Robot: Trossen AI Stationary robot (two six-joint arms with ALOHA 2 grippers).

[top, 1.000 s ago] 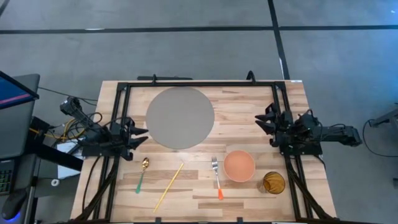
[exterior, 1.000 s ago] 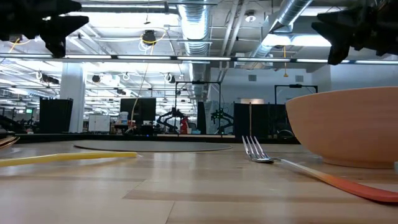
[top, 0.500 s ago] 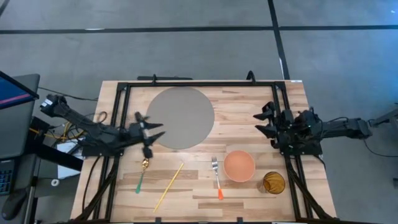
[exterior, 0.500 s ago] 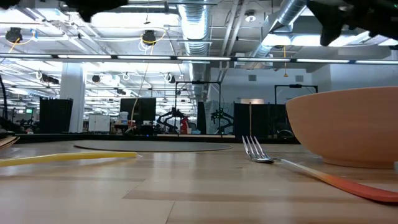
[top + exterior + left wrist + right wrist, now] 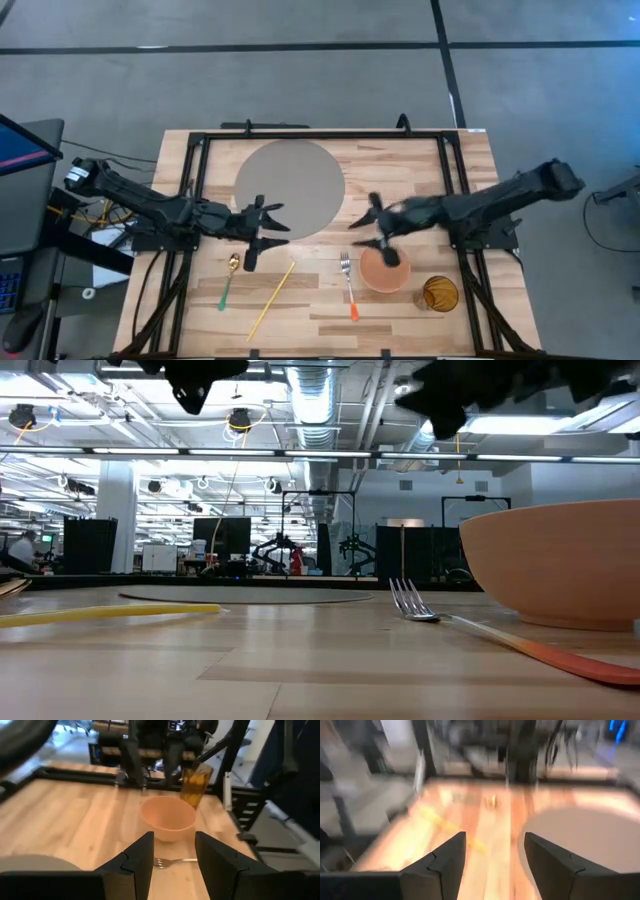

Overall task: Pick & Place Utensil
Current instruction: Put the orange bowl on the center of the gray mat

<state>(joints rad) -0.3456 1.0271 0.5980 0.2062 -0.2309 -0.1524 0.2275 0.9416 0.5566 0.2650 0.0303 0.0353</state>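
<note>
Currently three utensils lie untouched on table: fork with orange handle just left of orange bowl, green-handled spoon, yellow chopstick. Right gripper hovers above and behind fork, fingers spread, empty. Left gripper hovers near spoon, beside grey round mat, fingers parted, empty. Risk: both arms converging mid-table could clash; right descent may clip bowl rim; amber glass nearby. Light wood surface, black frame; grey floor, workshop behind.
</note>
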